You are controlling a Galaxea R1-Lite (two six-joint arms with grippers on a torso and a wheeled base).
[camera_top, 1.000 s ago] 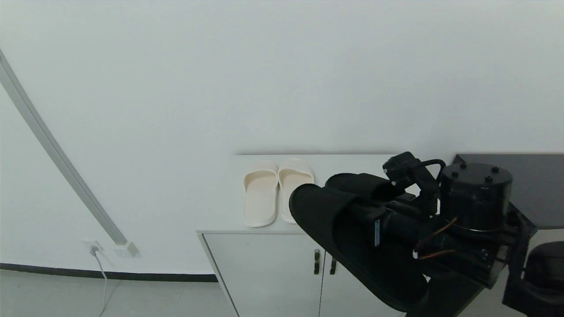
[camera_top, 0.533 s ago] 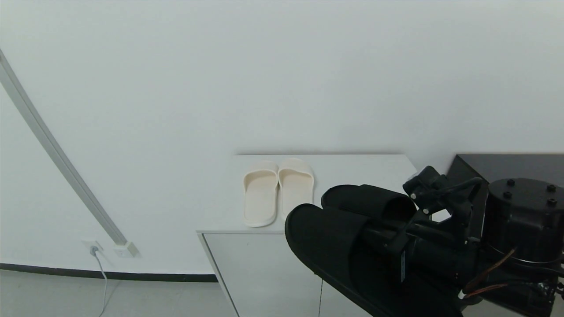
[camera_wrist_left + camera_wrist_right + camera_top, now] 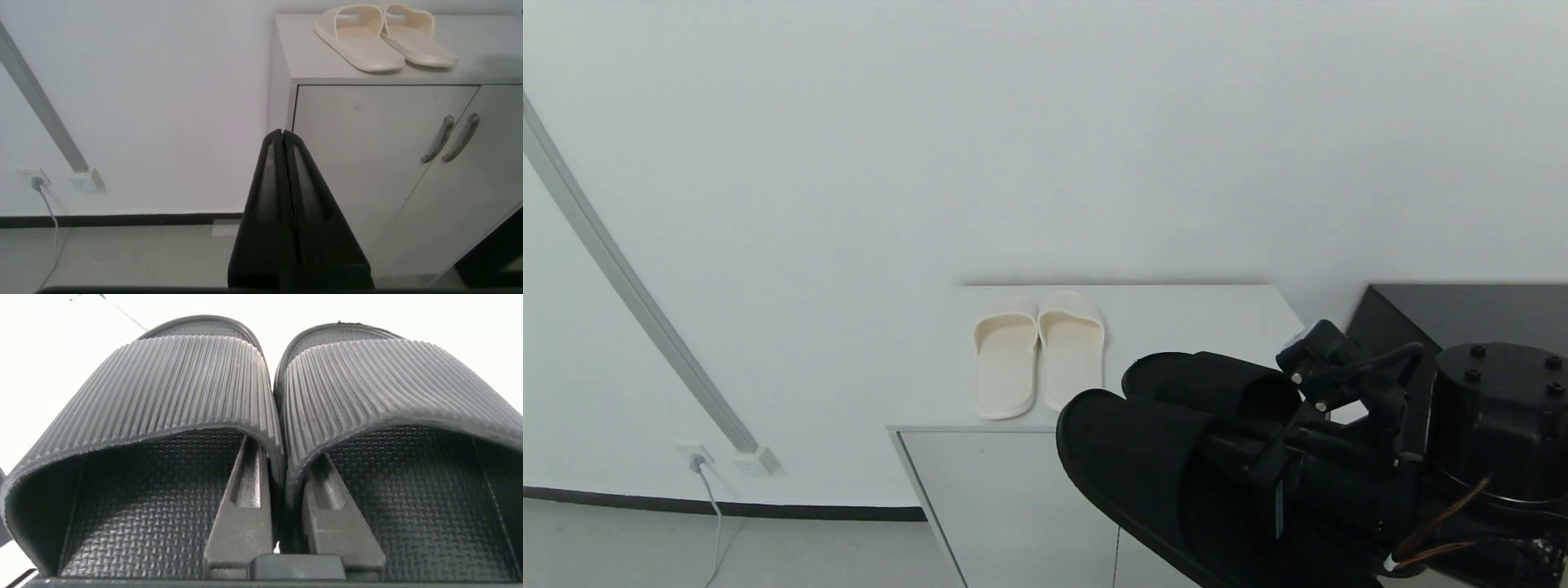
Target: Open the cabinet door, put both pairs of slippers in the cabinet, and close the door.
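— What's around you?

— A bare white wall [image 3: 1045,147] behind a low white cabinet [image 3: 1005,506], and a wall socket [image 3: 692,459] down on the left by the floor. Both cabinet doors [image 3: 368,163] are shut, with their handles [image 3: 438,139] side by side at the middle seam.

— And the slippers?

— The white slippers [image 3: 1038,354] lie together on the cabinet top, towards its left, toes to the wall. The black slippers [image 3: 1152,457] are up in the air in my right gripper [image 3: 283,457], in front of the cabinet's right half and nearer than the white pair.

— How do you have them?

— One finger [image 3: 242,508] goes under each strap. The two fingers, nearly closed, pinch the slippers' inner sides between them. My left gripper [image 3: 283,140] hangs off the cabinet's near left corner, apart from it, with its fingers pressed flat together and nothing between them.
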